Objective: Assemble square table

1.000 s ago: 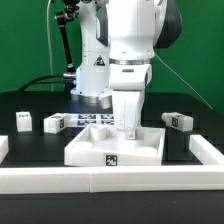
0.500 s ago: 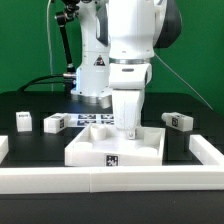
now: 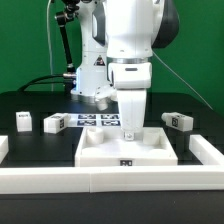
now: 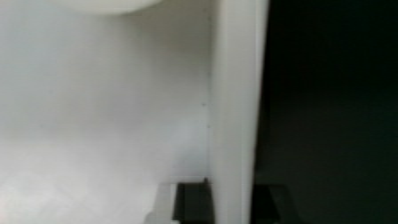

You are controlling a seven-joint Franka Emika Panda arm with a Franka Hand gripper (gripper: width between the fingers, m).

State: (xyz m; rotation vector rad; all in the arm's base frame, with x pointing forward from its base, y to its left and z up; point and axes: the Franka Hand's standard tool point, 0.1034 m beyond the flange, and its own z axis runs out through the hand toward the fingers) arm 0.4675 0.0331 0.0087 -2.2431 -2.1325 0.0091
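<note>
The square table's top [image 3: 100,150] is a white tray with a raised rim and a tag on its front edge. It lies flat against the front rail. My gripper [image 3: 129,131] points straight down and is shut on the top's far rim. In the wrist view the thin white rim [image 4: 231,110] runs between my two dark fingers [image 4: 191,203], and my gripper [image 4: 228,204] is closed on it. Three small white tagged leg blocks stand on the black table: two at the exterior view's left [image 3: 22,121] [image 3: 54,123] and one at the right [image 3: 178,121].
White border rails close the work area at the front [image 3: 60,180], the exterior view's left [image 3: 3,148] and its right [image 3: 208,151]. The marker board [image 3: 95,120] lies flat behind the top. The arm's base [image 3: 95,70] stands at the back.
The top has slid toward the exterior view's right and turned square to the front rail. My gripper stayed about where it was, still closed on the rim.
</note>
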